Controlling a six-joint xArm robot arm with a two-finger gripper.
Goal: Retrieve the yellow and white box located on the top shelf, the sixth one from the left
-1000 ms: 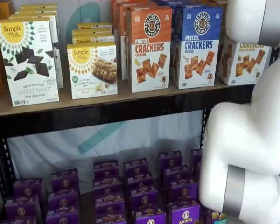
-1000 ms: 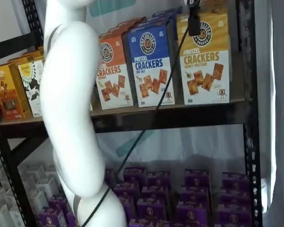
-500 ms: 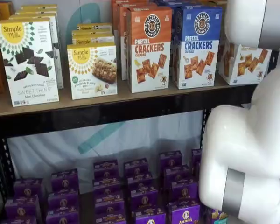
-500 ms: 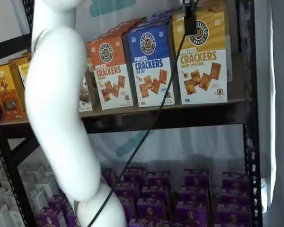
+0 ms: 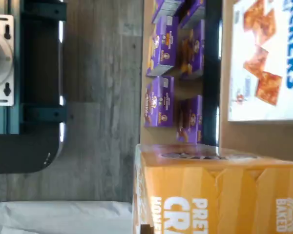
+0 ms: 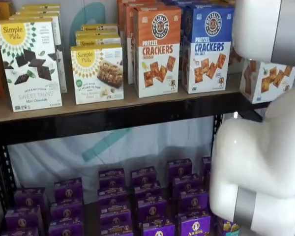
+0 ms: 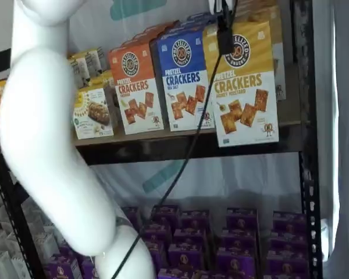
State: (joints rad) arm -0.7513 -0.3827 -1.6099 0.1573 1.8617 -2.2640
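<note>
The yellow and white pretzel crackers box (image 7: 243,86) hangs in front of the top shelf's right end, tilted, its lower edge past the shelf board (image 7: 163,145). My gripper (image 7: 224,28) is shut on its top edge; only a black finger and the cable show there. In a shelf view the box (image 6: 269,79) shows partly behind the white arm. In the wrist view its yellow top face (image 5: 219,190) fills the near side.
The blue crackers box (image 7: 186,78) and the orange one (image 7: 136,87) stand right beside the gap. Simple Mills boxes (image 6: 29,64) stand further left. Purple boxes (image 7: 209,238) fill the lower shelf. The black upright (image 7: 305,116) stands at right. The white arm (image 6: 265,147) covers much.
The yellow and white box has come forward off the shelf and now overhangs the board, tilted. The arm has swung back with it.
</note>
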